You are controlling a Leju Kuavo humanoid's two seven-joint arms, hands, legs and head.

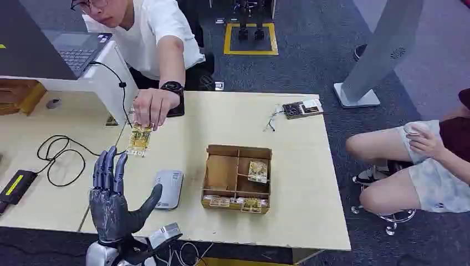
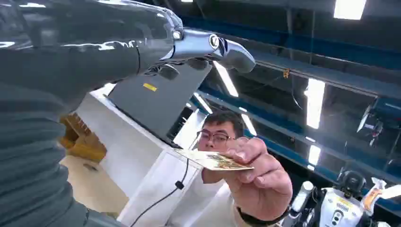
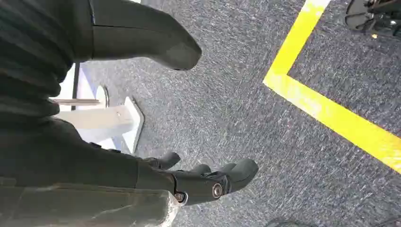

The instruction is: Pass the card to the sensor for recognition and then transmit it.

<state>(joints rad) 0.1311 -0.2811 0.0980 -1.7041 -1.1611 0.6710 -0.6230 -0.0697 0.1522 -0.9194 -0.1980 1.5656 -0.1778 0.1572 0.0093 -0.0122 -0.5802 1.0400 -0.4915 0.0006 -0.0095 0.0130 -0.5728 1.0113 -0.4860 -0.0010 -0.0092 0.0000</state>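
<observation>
A person's hand holds a yellow patterned card just beyond my left hand, which is raised palm forward over the table's near left part with its fingers spread and nothing in it. In the left wrist view the same card sits flat between the person's fingers, apart from my fingers. A grey sensor pad lies on the table right of my left hand. My right hand hangs over the carpet floor, holding nothing, fingers loosely curved.
A cardboard tray with several cards stands mid-table. A black cable and a small black device lie at the left. A laptop sits on a white stand. A second person sits at the right.
</observation>
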